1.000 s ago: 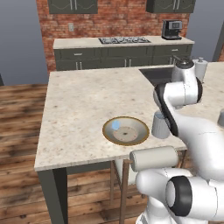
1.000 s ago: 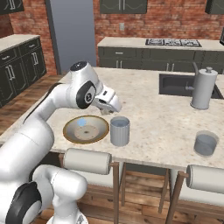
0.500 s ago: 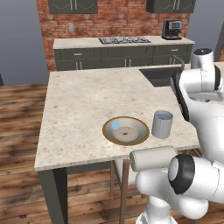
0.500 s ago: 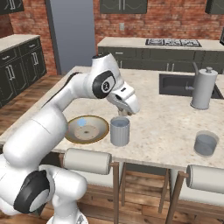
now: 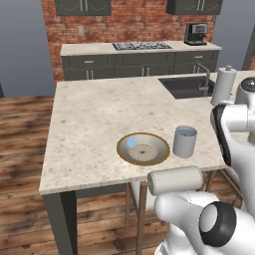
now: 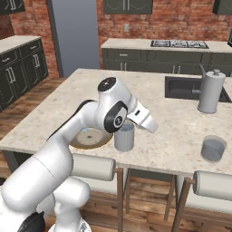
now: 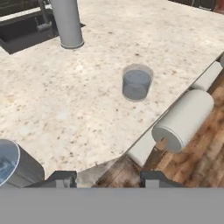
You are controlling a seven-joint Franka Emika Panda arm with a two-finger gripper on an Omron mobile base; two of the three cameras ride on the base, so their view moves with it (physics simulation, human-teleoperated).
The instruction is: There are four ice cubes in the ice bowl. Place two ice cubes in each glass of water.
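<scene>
Wide shallow bowl [image 5: 143, 148] with golden-brown rim and pale inside, resting near the front edge of the speckled stone counter [image 5: 94, 119]; one small pale-blue ice cube [image 5: 131, 142] visible inside at the left. Just right of the bowl, apart from it, a short grey ribbed glass [image 5: 185, 142] with a bluish rim, upright. Second glass [image 6: 213, 148] well apart to the right, also near the front edge, bluish water showing inside from the hand view. Tall white cylinder [image 6: 210, 91] with a knob on top standing by the dark sink [image 6: 188, 87]. No readable writing or labels anywhere. Gripper [image 7: 107, 178] over the counter's front edge between the two glasses, tips spread apart with a clear ice cube held between them. Padded stool tops [image 6: 93, 167] below the edge.
</scene>
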